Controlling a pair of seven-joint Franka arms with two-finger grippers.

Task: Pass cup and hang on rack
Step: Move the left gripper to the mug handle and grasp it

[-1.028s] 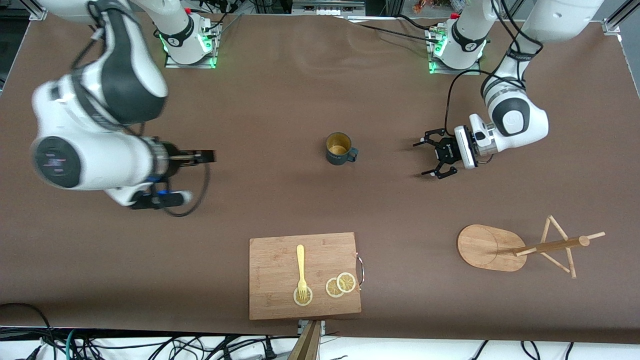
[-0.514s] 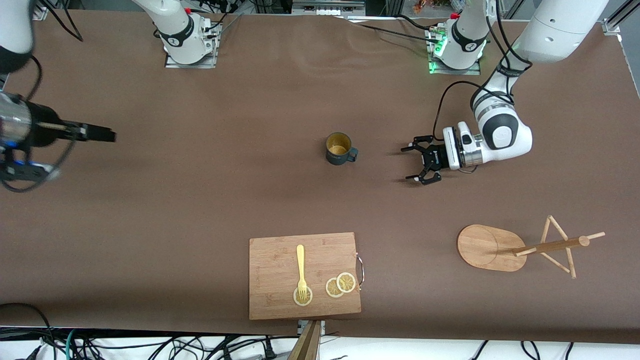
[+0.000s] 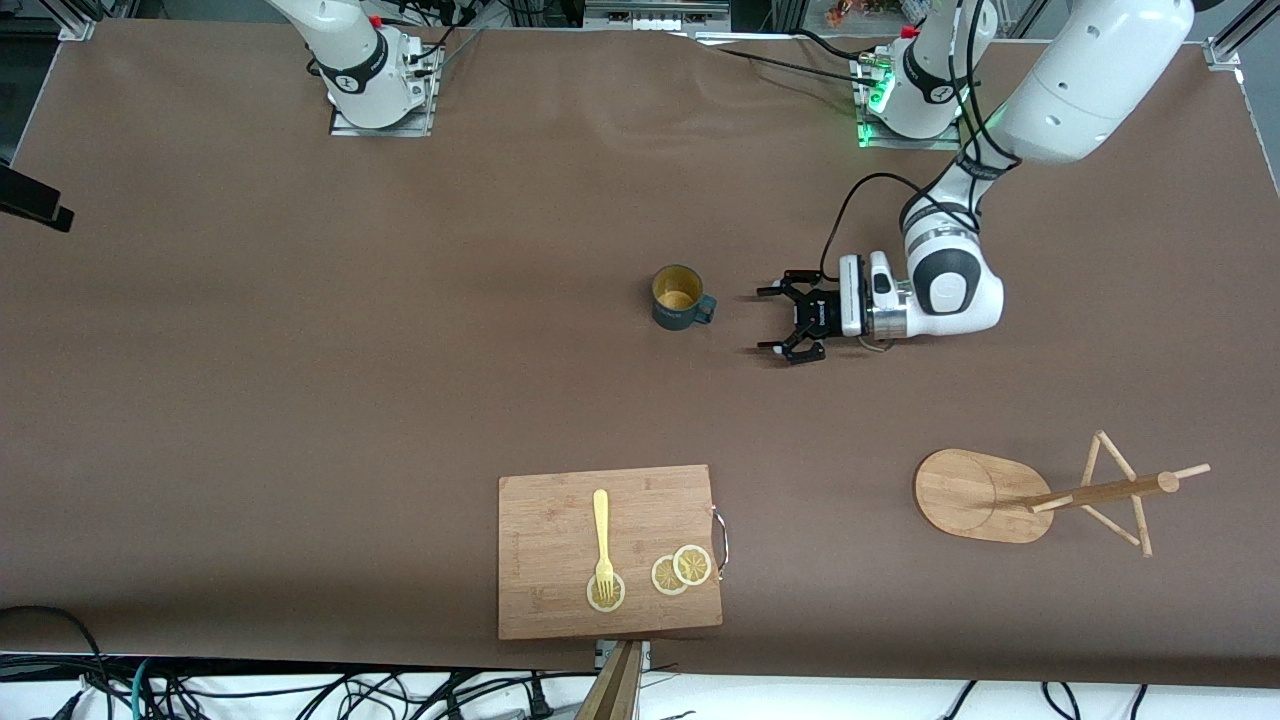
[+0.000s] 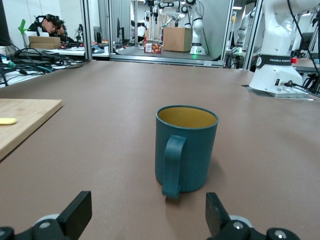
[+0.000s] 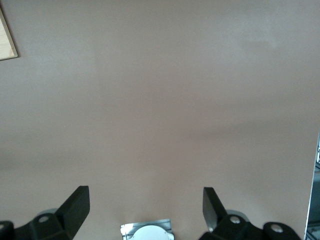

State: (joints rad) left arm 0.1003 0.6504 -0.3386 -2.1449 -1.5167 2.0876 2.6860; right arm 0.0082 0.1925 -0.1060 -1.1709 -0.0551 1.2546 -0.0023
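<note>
Front view: left gripper (image 3: 778,320), fingers spread, low beside upright cup (image 3: 679,297), handle facing it for grasping; right gripper (image 5: 145,207) draws back, fingers apart.

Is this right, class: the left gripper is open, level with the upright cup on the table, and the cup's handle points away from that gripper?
One thing is wrong: the handle points toward the left gripper, not away, as the left wrist view shows. The gripper is open and the cup stands upright on the table.
</note>
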